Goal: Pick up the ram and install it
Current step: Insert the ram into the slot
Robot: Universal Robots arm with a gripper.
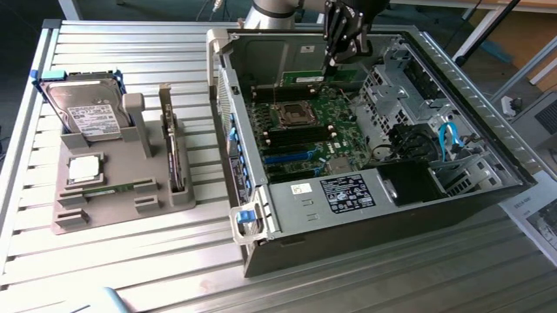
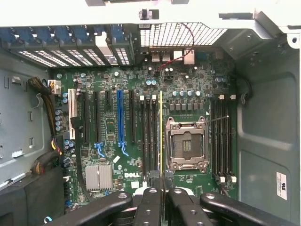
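holding the ram edge-on over the memory slots

i have the gripper [image 2: 162, 182] pinched together on the ram [image 2: 161, 132], its fingers [image 2: 150, 200] clamped on the upper edge about mid-length. in the wrist view the stick shows as a thin yellow-green line beside the dark memory slots [image 2: 148, 134], next to the open processor socket [image 2: 186, 145]. i can't tell whether its lower edge touches a slot or hangs clear.

in the exterior view the gripper [image 1: 335, 59] reaches down into the open computer case [image 1: 287, 215] near the far wall, with the ram [image 1: 304, 77] under it above the motherboard [image 1: 304, 137].

i judge the stick light and stiff but fragile. it won't sag, yet a twist or a crooked push could crack it or harm the contacts. the long bare edge at the middle looks like the right hold, clear of chips and contacts. the faces are smooth, so a narrow pinch could let it tilt.

on the exterior view's left, a grey tray [image 1: 104, 212] carries a hard drive [image 1: 87, 111], a silver processor chip [image 1: 85, 168] and an upright expansion card [image 1: 174, 156].
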